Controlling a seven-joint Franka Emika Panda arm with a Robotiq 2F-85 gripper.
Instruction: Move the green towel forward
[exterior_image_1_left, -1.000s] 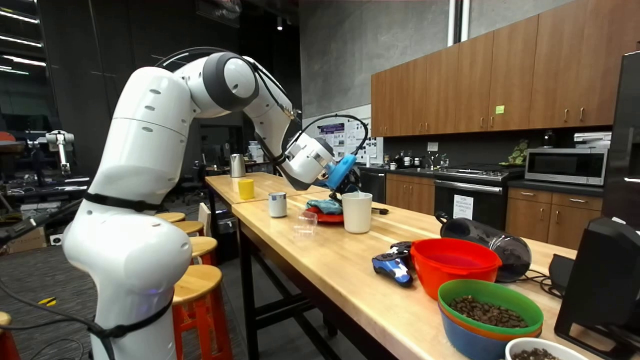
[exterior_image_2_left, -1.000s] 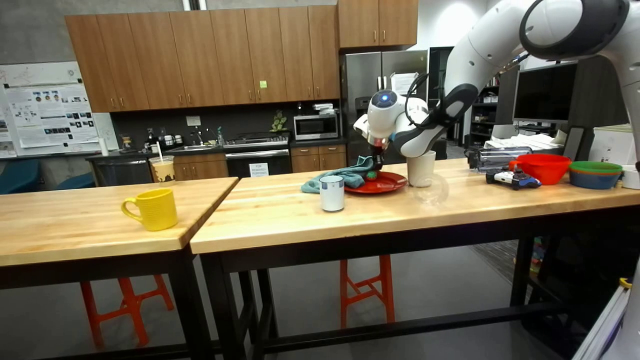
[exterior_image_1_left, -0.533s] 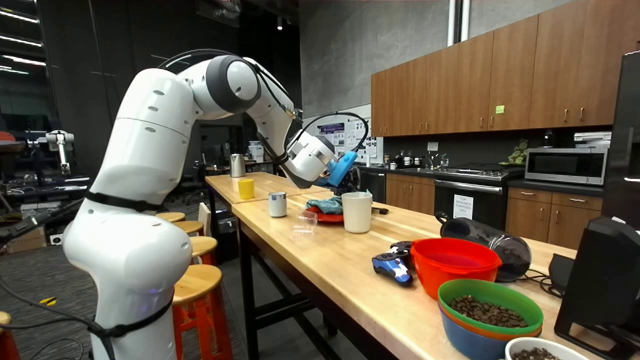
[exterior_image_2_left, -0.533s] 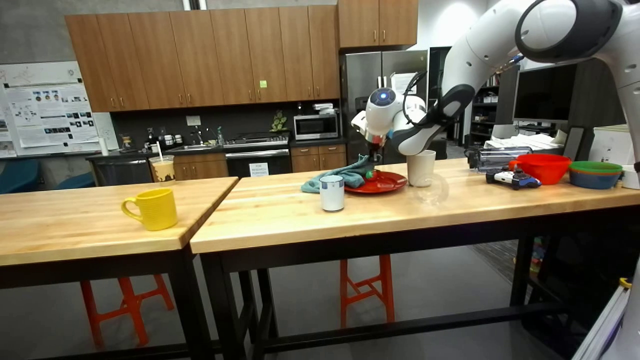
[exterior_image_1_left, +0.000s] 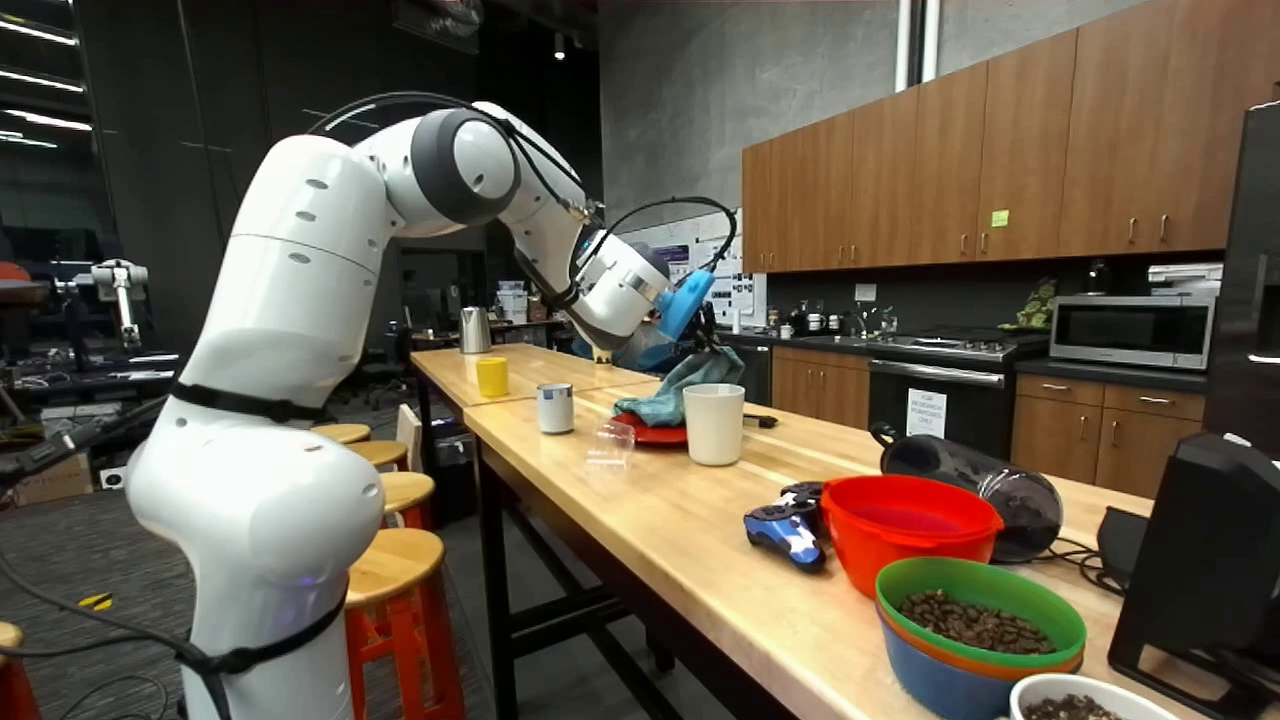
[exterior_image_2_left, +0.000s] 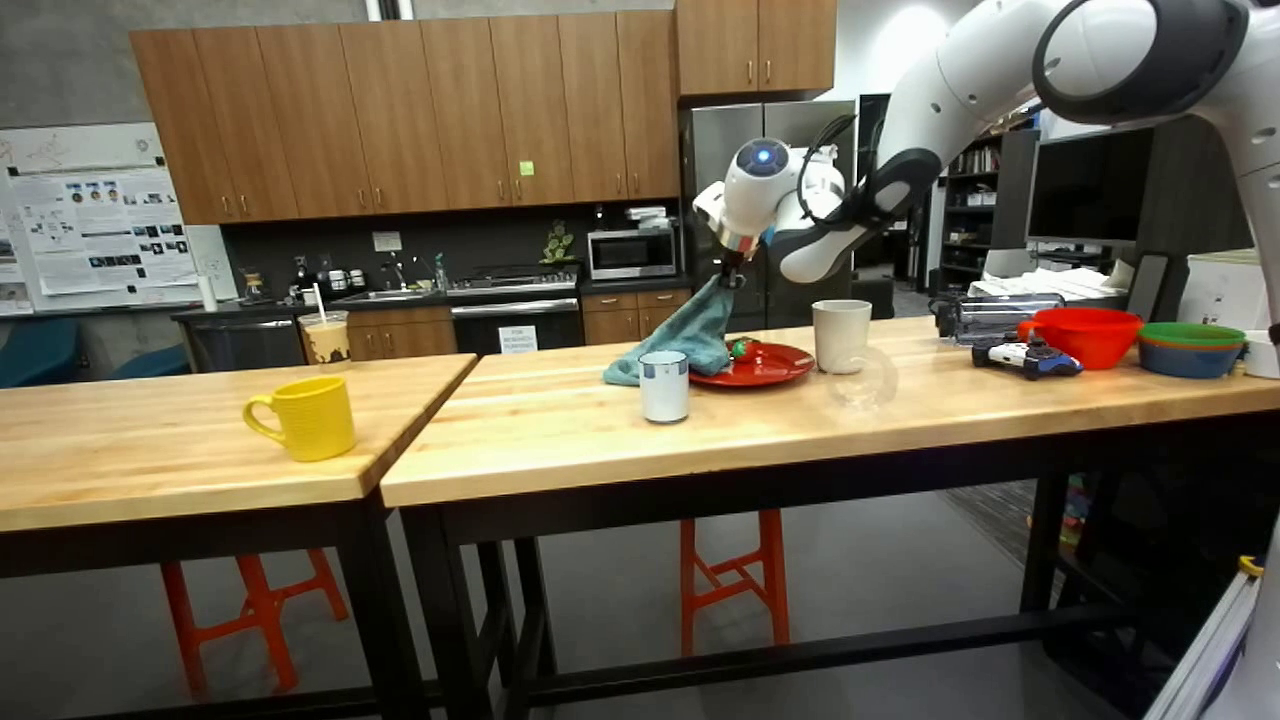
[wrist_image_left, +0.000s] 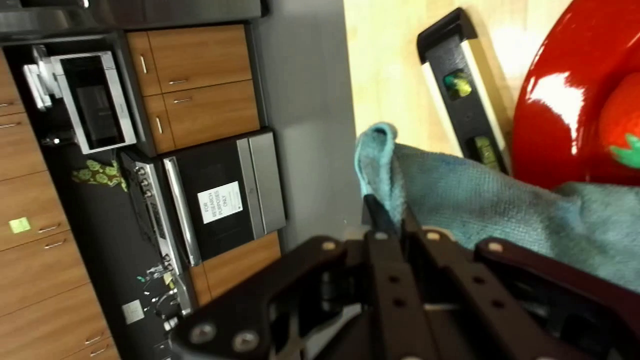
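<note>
Evidently we have the black two-finger gripper (wrist_image_left: 392, 212) pinching a corner of the soft-looking teal-green cloth towel (wrist_image_left: 480, 202); in both exterior views it slopes down from that pinch, and its lower end lies on the pale butcher-block table (exterior_image_2_left: 560, 410) beside the round glossy red plate (exterior_image_2_left: 765, 378). To do this well, we would judge it best to lift the corner a little more before going forward, so the hanging folds clear the plate's rim and the red toy strawberry with green leaves (wrist_image_left: 622, 112) on the plate; a low, quick pull could sweep either along. Only a small tuft seems caught, so slow and smooth looks wise. Near the plate we should also mind the short white cup with a blue-grey band (exterior_image_2_left: 664, 392), the tall cream cup (exterior_image_2_left: 842, 335) and the black-and-cream bar (wrist_image_left: 465, 95), perhaps a spirit level. Well apart from the plate, across the grey floor (wrist_image_left: 310, 125), are a black-fronted stove (exterior_image_1_left: 972, 402) and a silvery microwave (exterior_image_2_left: 632, 254), with brown wooden cabinets (exterior_image_2_left: 400, 115) hung above.
</note>
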